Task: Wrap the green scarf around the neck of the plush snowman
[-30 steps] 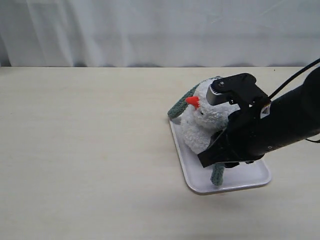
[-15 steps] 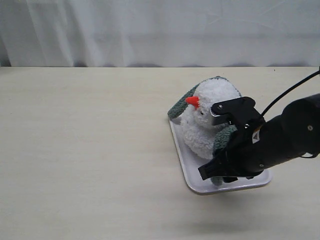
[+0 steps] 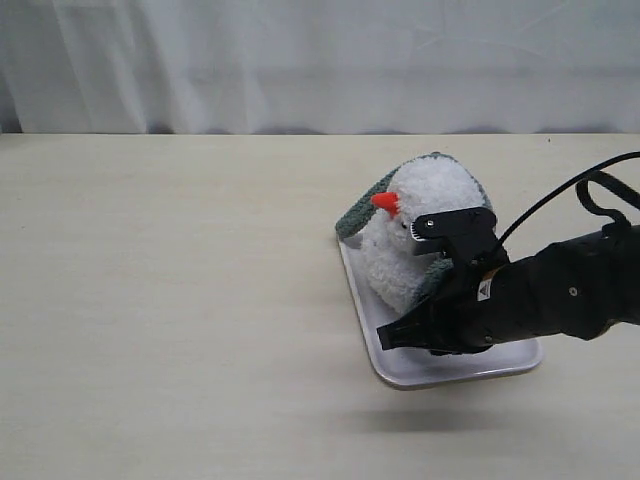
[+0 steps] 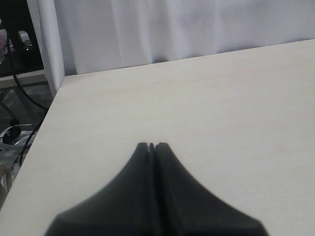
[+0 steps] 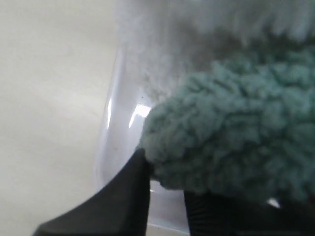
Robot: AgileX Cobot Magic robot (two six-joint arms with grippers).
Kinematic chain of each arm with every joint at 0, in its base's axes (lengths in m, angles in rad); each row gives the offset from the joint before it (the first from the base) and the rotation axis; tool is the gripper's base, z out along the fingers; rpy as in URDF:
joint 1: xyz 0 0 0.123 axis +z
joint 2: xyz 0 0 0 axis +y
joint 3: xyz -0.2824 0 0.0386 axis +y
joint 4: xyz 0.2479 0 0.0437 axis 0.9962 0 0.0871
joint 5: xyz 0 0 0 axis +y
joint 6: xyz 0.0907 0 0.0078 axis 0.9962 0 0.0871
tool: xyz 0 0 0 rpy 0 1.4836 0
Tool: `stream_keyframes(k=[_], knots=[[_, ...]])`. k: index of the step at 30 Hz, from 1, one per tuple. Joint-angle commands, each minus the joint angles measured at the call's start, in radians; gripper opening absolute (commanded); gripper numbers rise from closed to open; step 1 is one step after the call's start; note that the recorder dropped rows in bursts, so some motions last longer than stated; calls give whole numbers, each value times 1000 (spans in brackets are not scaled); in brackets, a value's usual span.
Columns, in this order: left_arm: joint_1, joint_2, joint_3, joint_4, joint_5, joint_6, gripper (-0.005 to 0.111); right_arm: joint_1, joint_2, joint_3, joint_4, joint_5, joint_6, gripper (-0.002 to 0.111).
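The plush snowman (image 3: 420, 215), white with an orange nose (image 3: 385, 203), stands on the white tray (image 3: 400, 372). The green scarf (image 3: 355, 215) runs round the back of its head and comes down its right side (image 3: 437, 275) to my right gripper (image 3: 392, 337), low over the tray's front. In the right wrist view a thick wad of scarf (image 5: 231, 142) bulges over the fingertips of that gripper (image 5: 165, 171), which is shut on it, and the snowman's body (image 5: 162, 59) is just behind. My left gripper (image 4: 151, 145) is shut on nothing, over bare table, outside the exterior view.
The tray's rim (image 5: 110, 147) sits just beside the right gripper's fingers, with bare table beyond it. A white curtain (image 3: 300, 60) hangs behind the table. The left wrist view shows the table's edge (image 4: 47, 113), with cables on the floor past it.
My right gripper has come down from beside the snowman's head to the tray's front and moved left, with the scarf end in it. The snowman's head now shows for the most part.
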Motion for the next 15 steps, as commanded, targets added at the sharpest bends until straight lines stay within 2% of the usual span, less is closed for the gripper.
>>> stream_keyframes(k=[1,6,11,15], knots=[[2,-3,3,-3,-11,0,0,1,-10,2,8,-44,-6,4],[2,-3,3,-3,-11,0,0,27,-18,2,27,-71,-8,4],[2,-3,3,-3,-11,0,0,118,-18,2,27,-161,-8,4],[2,-3,3,-3,-11,0,0,128,-16,2,27,-219,-8,4]])
